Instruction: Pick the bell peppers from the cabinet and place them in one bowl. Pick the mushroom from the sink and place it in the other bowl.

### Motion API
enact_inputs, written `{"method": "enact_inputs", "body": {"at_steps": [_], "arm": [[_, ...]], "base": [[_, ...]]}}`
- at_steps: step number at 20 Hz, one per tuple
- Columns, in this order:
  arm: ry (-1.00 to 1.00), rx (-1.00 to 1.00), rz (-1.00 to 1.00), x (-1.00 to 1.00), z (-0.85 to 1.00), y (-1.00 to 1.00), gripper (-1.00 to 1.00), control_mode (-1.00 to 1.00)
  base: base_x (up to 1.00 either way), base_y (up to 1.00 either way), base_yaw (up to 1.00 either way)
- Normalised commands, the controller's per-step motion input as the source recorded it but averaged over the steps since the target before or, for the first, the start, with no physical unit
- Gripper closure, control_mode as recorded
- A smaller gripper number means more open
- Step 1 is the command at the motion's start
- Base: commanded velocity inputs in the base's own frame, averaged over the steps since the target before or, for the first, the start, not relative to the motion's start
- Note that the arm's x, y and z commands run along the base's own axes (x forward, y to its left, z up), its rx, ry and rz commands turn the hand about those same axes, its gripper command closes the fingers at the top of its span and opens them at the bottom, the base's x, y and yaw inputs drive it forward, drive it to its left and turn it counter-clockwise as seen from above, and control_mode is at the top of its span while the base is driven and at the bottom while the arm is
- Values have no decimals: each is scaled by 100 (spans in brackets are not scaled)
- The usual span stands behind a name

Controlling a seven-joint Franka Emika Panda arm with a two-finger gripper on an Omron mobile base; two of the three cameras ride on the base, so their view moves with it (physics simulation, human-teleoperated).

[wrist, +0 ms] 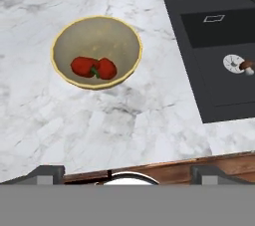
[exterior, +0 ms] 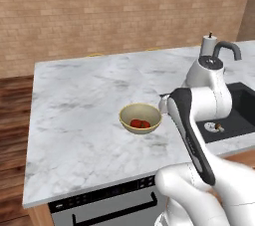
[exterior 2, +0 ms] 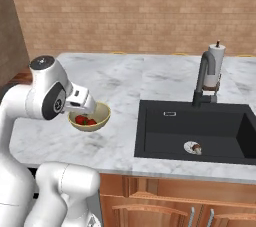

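The pale yellow bowl (exterior: pixel 140 113) (exterior 2: pixel 102 113) (wrist: pixel 94 33) sits on the marble counter left of the sink. Two red bell peppers (exterior: pixel 139 123) (exterior 2: pixel 85 120) (wrist: pixel 93 67) lie side by side in it. The mushroom (exterior: pixel 217 127) (exterior 2: pixel 196 147) (wrist: pixel 247 65) rests on the floor of the black sink (exterior: pixel 244 105) (exterior 2: pixel 165 136) (wrist: pixel 219 95), beside the steel drain. My gripper (wrist: pixel 128 174) hovers above the counter's front edge, nearer than the bowl, open and empty, with its fingertips (wrist: pixel 47 172) far apart. The other bowl is out of view.
A dark arched faucet (exterior: pixel 226 48) (exterior 2: pixel 204 78) and a paper towel holder (exterior: pixel 208 46) (exterior 2: pixel 216 63) stand behind the sink. Wooden cabinets (exterior 2: pixel 160 206) run below the counter, and a dark appliance front (exterior: pixel 109 202) sits under its left part. A brick wall backs the counter.
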Motion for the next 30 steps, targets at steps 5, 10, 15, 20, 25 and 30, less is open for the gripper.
{"method": "enact_inputs", "body": {"at_steps": [5, 10, 15, 20, 25, 30], "arm": [[0, -3, 0, -69, 13, -18, -100, -100], [-1, -1, 0, -36, 3, -1, -100, -100], [0, 0, 0, -10, 0, 0, -100, -100], [0, 0, 0, 0, -1, 1, -100, -100], [0, -1, 0, 6, -6, 2, -100, -100], [0, 0, 0, 37, 0, 5, -100, -100]], "base": [[0, 0, 0], [0, 0, 0], [0, 0, 0], [0, 0, 0], [0, 0, 0], [0, 0, 0]]}}
